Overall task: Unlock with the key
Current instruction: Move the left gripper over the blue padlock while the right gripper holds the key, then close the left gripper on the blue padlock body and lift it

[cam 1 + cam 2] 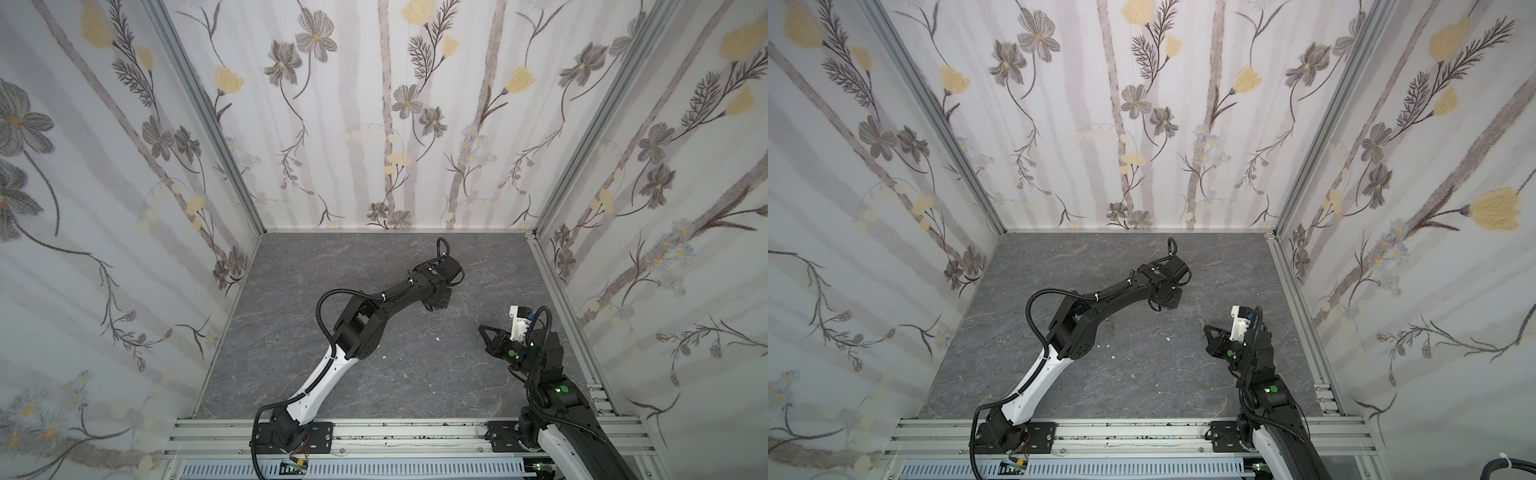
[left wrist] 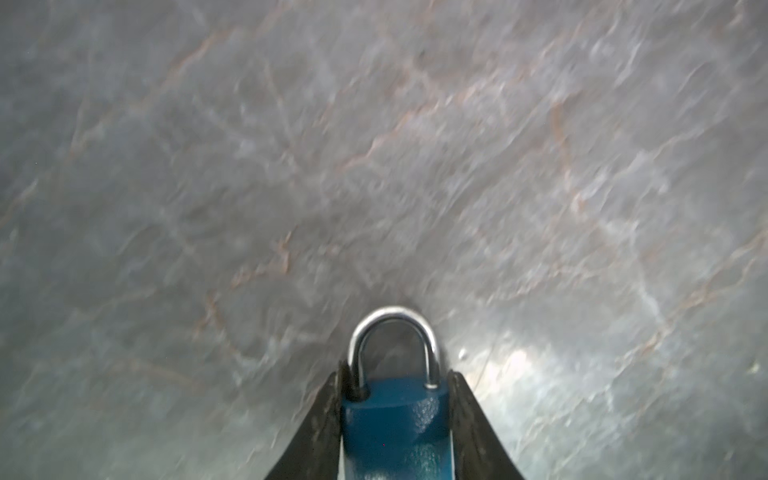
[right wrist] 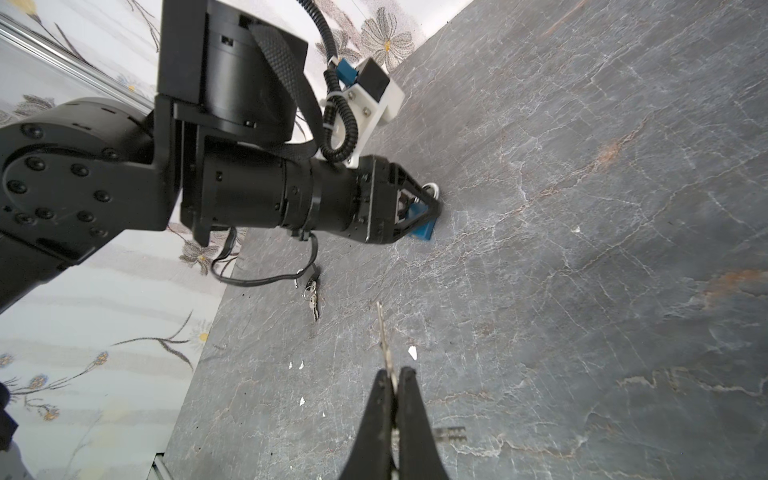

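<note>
Overhead, in both top views our left arm (image 1: 399, 293) hides its own tip; bare table (image 1: 311, 270) lies all round. Through the left wrist, our left gripper (image 2: 399, 374) clamps the blue padlock (image 2: 395, 415), shackle pointing away, body cut off. Through the right wrist, our right gripper (image 3: 393, 374) pinches the key (image 3: 383, 332), blade pointing roughly toward the padlock

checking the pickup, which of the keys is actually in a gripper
The single key pinched in the right gripper, blade sticking out past its tips. The other keys lie loose on the table beside the left arm.
</note>
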